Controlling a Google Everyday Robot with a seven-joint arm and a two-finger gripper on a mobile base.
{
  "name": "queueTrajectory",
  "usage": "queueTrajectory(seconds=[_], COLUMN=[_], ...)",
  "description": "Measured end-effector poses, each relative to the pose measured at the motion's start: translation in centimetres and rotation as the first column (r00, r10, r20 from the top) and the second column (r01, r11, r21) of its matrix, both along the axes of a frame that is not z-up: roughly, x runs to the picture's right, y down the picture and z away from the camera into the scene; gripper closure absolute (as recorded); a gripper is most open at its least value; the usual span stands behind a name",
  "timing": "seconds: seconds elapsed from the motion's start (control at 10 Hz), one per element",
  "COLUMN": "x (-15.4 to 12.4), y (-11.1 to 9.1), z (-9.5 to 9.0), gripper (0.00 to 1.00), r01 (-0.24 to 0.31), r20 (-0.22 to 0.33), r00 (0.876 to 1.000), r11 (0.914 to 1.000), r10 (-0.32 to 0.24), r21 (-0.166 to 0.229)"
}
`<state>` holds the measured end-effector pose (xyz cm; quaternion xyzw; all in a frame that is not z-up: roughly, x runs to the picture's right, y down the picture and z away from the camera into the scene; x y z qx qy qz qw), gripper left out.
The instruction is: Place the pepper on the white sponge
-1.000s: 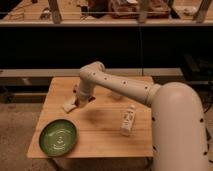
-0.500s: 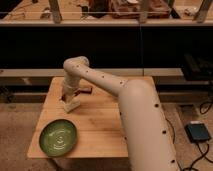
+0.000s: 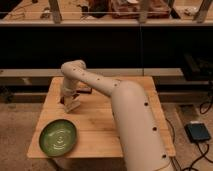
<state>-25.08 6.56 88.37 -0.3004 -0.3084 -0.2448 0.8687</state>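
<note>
The white sponge (image 3: 73, 105) lies on the left part of the wooden table (image 3: 95, 122), a pale flat block, partly covered by my gripper. My gripper (image 3: 66, 98) hangs at the sponge's left end, just above or touching it. I cannot make out the pepper; it is hidden or lost in the dark area at the gripper. My arm reaches from the lower right across the table to the left.
A dark brown-red block (image 3: 84, 90) lies just right of the gripper, behind the sponge. A green plate (image 3: 58, 137) sits at the front left corner. My arm covers the table's right half. A dark shelf unit stands behind the table.
My arm has swung left and the gripper has moved from near the table's middle to the sponge and come lower. The white carton on the right is now hidden behind my arm.
</note>
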Motion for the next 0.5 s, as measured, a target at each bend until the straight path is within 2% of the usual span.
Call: queueTrajectory(seconds=[0.1,0.5], x=[-0.06,-0.95], y=[0.09,0.68], z=[-0.06,0.03], gripper=[0.79,0.37], r01=[0.007,0.04], r20=[0.001,-0.009], r00=[1.0,0.999], r11=[1.0,0.9992], r10=[-0.007,-0.04], r21=[0.003,0.005])
